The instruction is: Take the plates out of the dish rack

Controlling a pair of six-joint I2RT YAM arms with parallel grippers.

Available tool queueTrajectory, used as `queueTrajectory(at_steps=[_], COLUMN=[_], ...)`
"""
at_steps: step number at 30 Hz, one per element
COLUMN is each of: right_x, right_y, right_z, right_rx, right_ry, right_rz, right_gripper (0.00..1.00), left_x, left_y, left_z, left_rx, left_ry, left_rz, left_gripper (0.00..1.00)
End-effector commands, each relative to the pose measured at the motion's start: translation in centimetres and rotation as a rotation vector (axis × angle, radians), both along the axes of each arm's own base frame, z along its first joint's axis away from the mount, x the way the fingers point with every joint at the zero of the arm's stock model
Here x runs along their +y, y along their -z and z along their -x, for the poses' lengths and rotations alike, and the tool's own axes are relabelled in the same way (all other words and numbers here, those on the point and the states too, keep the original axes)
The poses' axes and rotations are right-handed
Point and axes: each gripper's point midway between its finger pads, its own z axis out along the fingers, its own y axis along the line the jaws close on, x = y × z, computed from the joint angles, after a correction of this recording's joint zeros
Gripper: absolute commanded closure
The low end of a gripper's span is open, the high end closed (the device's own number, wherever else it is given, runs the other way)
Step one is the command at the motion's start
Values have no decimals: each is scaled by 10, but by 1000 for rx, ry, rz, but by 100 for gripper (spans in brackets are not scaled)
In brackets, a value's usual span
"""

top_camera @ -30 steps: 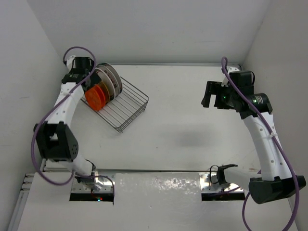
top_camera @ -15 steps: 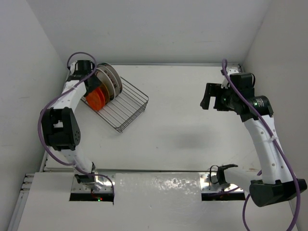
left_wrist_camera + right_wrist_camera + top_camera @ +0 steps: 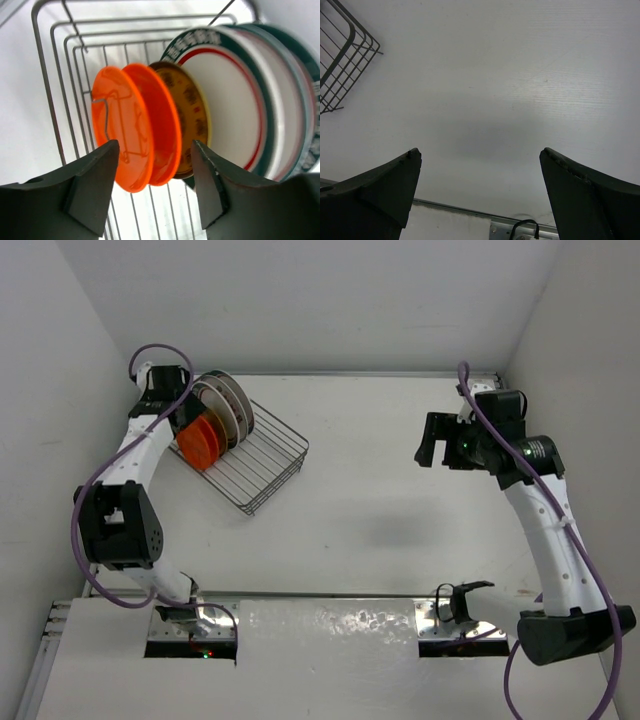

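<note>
Straddling the round orange and patterned yellow plates (image 3: 131,145) in the dark wire dish rack (image 3: 268,465) at upper left, the left gripper (image 3: 155,145), jaws half-spread, grip unclear, would best pinch one rim and lift straight up; the right gripper (image 3: 432,440) hangs wide open.

The white, black-jointed left arm (image 3: 135,455) is stretched forward along the left side to the far corner with its wrist bent downward. The dark grey fingers (image 3: 95,185) of the left gripper (image 3: 155,142) are seen parted at a moderate width. The matching right arm (image 3: 548,525) is raised over the right side with its wrist turned inward, and the right gripper (image 3: 480,152) is held spread wide in the air.
</note>
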Motion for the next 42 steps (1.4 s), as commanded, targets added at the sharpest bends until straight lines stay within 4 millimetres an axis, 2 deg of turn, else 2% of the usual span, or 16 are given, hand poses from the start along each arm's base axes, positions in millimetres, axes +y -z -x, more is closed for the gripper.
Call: queueTrajectory(at_steps=[1, 9, 14, 16, 19, 21, 22, 28, 30, 33, 34, 36, 37, 38, 40, 42], right_x=[6, 9, 9, 8, 6, 5, 4, 0, 3, 14, 21, 33, 33, 36, 31, 30], right_y=[-10, -10, -12, -16, -19, -21, -21, -33, -42, -64, -74, -91, -119, -115, -137, -140], right_z=[-7, -9, -10, -11, -12, -11, -11, -14, -19, -38, -48, -62, -68, -79, -88, -99], right_rx=[-38, -33, -38, -46, -52, -56, -53, -70, -75, -102, -109, -125, -176, -131, -149, -137], right_ry=[-23, -23, -21, -16, -6, -1, 8, 53, 94, 178, 215, 212, 217, 239, 264, 281], right_rz=[-16, -31, -33, -34, -24, -20, -18, -27, -69, -195, -268, -347, -383, -397, -446, -511], right_gripper=[1, 1, 1, 1, 1, 1, 1, 1, 1, 1, 1, 1, 1, 1, 1, 1], left_x=[10, 10, 12, 12, 11, 11, 11, 10, -13, -96, -160, -213, -258, -279, -321, -350], left_y=[2, 42, 53, 41, -8, -28, -52, -139, -172, -206, -209, -203, -199, -183, -169, -152], left_z=[-4, -8, -7, -8, -19, -20, -22, -9, -6, 5, 18, 37, 58, 67, 94, 107], left_rx=[-19, 59, 88, 59, -31, -37, -85, -231, -309, -345, -367, -330, -335, -313, -348, -342], left_ry=[-32, -38, -57, -59, -17, 32, 44, 180, 293, 609, 745, 938, 1028, 1099, 1255, 1367], left_rz=[-1, 19, 27, 23, -6, -46, -65, -232, -293, -603, -690, -926, -1005, -1063, -1148, -1163], left_gripper=[44, 53, 74, 85, 98, 100, 100, 100, 100, 100, 100, 100, 100, 100, 100, 100])
